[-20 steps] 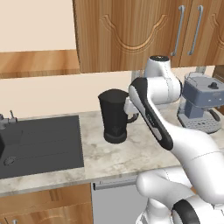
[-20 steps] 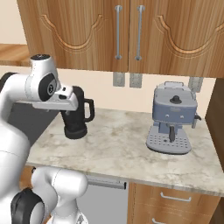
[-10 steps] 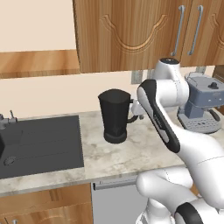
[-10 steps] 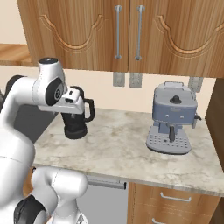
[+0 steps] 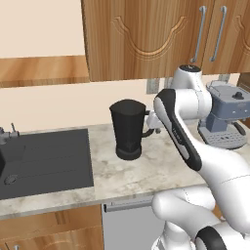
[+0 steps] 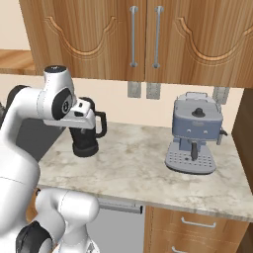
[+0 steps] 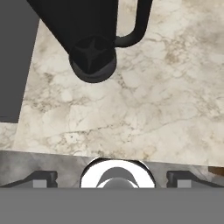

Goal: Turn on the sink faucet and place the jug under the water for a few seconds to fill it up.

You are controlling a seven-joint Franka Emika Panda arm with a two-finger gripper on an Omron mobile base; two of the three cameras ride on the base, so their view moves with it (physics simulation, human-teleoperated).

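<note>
beside the jug (image 5: 129, 129) hovers the gripper (image 7: 111, 178) (jaws wide).

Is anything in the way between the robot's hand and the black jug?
Nothing visible is. The open gripper looks across bare marble counter at the tall matte black jug, which stands beside the black sink.

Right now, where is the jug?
The jug stands upright on the marble counter, just right of the sink and left of the coffee machine.
</note>
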